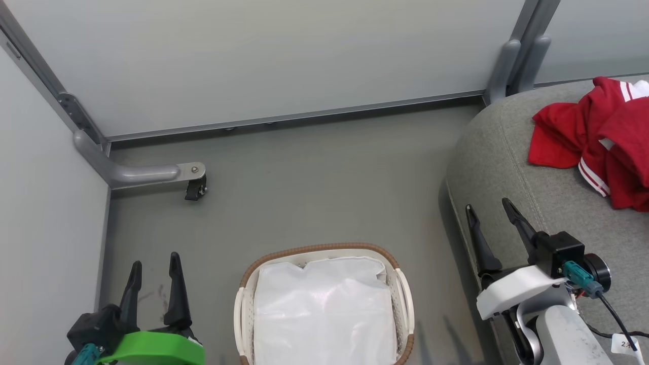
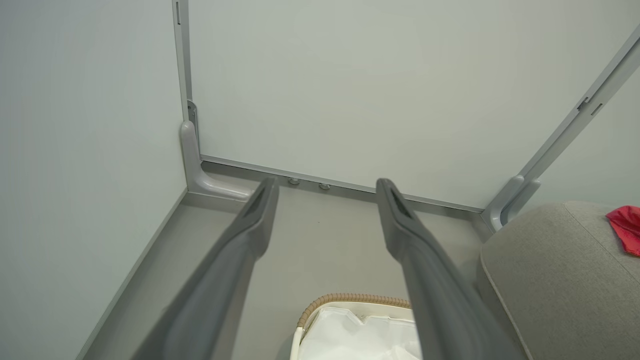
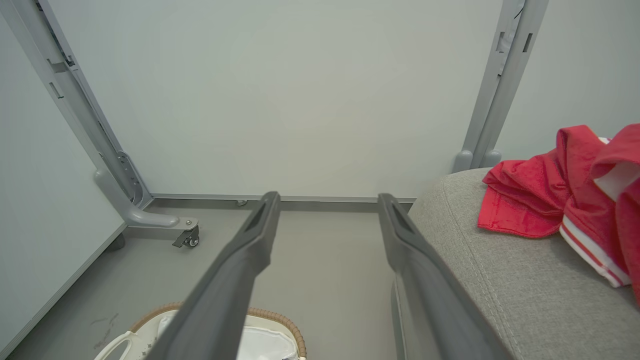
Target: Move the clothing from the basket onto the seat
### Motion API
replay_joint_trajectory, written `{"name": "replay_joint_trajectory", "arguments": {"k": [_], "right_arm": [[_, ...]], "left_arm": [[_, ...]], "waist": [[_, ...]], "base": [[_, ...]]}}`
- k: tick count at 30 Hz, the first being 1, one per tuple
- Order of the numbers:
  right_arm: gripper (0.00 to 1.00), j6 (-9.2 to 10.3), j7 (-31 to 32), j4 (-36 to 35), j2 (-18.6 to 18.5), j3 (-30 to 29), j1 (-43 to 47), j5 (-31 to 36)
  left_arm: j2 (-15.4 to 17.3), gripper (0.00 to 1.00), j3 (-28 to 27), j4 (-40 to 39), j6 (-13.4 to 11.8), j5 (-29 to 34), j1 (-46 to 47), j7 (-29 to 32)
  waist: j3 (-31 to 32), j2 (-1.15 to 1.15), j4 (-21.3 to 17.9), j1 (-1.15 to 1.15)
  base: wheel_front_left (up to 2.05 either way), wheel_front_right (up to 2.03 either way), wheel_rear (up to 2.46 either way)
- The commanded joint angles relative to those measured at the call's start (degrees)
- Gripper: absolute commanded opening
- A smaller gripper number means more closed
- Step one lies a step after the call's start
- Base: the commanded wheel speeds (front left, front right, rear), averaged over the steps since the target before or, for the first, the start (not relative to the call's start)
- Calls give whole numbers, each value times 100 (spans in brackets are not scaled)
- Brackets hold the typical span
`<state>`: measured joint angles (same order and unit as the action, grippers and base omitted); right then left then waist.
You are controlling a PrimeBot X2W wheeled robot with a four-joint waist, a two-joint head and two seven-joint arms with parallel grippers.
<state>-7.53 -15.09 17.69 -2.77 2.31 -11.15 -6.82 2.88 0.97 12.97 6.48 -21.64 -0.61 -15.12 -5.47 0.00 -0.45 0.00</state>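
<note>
Red sports clothing (image 1: 598, 142) sits in one bunched heap on the grey seat (image 1: 517, 167), well apart from the one basket (image 1: 324, 249), which holds a white sheet (image 1: 324, 309). Two claws, left (image 1: 155, 259) and right (image 1: 487, 204), both spread wide, gripping nothing. One caster foot (image 1: 195, 188) by the wall.

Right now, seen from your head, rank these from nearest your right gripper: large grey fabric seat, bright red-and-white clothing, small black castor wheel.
1. Grey fabric seat, directly beside the right gripper.
2. Red-and-white clothing, farther back on the seat, to the right.
3. Black castor wheel, far off to the left.
</note>
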Motion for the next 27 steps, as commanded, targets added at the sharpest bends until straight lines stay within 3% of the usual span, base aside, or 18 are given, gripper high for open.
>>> {"name": "replay_joint_trajectory", "arguments": {"k": [1, 8, 9, 14, 27], "right_arm": [[100, 8, -11, -8, -23, -15, 84, -36], [100, 8, -11, 2, -23, 3, 111, -81], [0, 8, 16, 14, -19, 1, 107, -119], [0, 0, 32, 192, 37, 8, 115, -160], [0, 1, 397, 88, 27, -147, 178, -1597]], "left_arm": [[4, 100, 2, 3, -35, 10, -63, -4], [3, 100, 16, 50, -23, 14, -65, -4], [0, 0, -3, 87, -18, -47, -79, 22], [-18, 0, 44, 247, 1, -55, 2, 20], [-1, 0, -79, 222, 19, -1268, 128, 374]], "waist": [[0, 0, -2, 0], [6, 0, -3, 0], [9, 0, -3, 0], [12, 0, -4, 0], [65, 0, 1, 0]], "base": [[0, 0, 0], [0, 0, 0], [0, 0, 0], [0, 0, 0], [0, 0, 0]]}}
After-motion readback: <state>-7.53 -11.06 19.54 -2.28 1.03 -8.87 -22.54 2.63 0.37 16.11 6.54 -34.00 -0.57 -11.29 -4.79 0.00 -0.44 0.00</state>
